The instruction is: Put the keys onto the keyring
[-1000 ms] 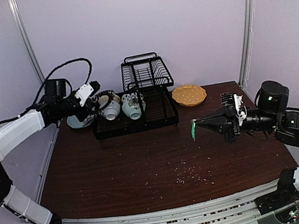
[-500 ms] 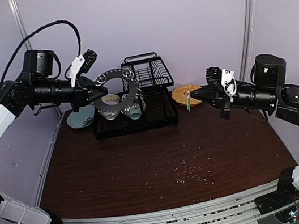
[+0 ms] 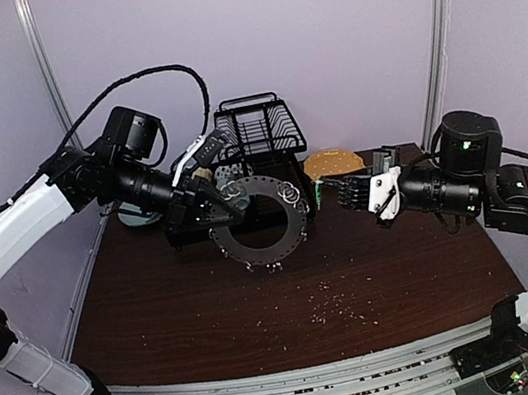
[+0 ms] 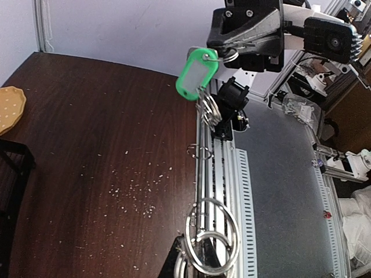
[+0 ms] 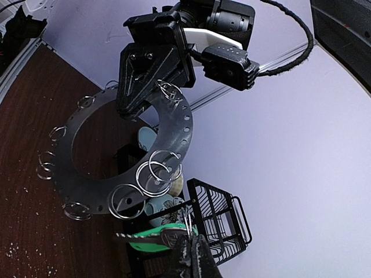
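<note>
My left gripper (image 3: 213, 206) is shut on the rim of the keyring (image 3: 258, 254), a dark grey disc fringed with wire loops, and holds it tilted in the air over the table's middle. My right gripper (image 3: 329, 192) is shut on the green-headed key (image 3: 315, 195), just right of the disc's right edge. In the right wrist view the key (image 5: 152, 240) sits below the disc (image 5: 179, 124), close to three large loops. In the left wrist view the disc (image 4: 200, 174) shows edge-on, with the green key (image 4: 197, 72) at its far end.
A black dish rack (image 3: 255, 130) with cups stands at the back, a yellow plate (image 3: 333, 166) to its right and a teal plate (image 3: 130, 217) to its left. Pale crumbs (image 3: 338, 307) lie scattered on the dark wooden table (image 3: 162, 316).
My left gripper has carried the keyring from beside the rack out and up over the table's middle. My right gripper has carried the key left, up to the disc's edge.
</note>
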Controlling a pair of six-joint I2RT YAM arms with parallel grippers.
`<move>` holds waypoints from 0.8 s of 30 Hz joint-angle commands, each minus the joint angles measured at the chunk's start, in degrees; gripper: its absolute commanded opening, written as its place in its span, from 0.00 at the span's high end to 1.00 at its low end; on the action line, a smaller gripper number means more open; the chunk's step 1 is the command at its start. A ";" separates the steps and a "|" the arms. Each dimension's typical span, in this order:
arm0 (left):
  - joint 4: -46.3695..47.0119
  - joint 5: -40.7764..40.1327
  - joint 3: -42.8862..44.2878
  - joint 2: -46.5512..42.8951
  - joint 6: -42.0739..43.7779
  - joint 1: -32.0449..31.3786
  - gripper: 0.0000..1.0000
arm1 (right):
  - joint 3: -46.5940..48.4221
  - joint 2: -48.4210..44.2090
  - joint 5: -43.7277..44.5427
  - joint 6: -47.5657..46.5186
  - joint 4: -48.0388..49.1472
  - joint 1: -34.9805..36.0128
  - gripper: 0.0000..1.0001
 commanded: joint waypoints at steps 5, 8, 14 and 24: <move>-0.67 4.52 5.15 3.78 -1.39 -3.21 1.00 | 4.98 2.20 -0.07 -0.09 -3.53 0.61 1.00; -6.06 -1.42 8.65 5.90 0.77 -5.78 1.00 | 6.44 2.53 0.60 0.62 -4.91 0.63 1.00; -7.27 -6.99 9.62 7.17 1.18 -7.34 1.00 | 9.34 4.61 2.56 0.84 -8.41 0.97 1.00; -7.95 -7.43 10.97 8.06 3.56 -8.11 1.00 | 9.00 5.71 4.89 -3.26 -11.81 3.28 1.00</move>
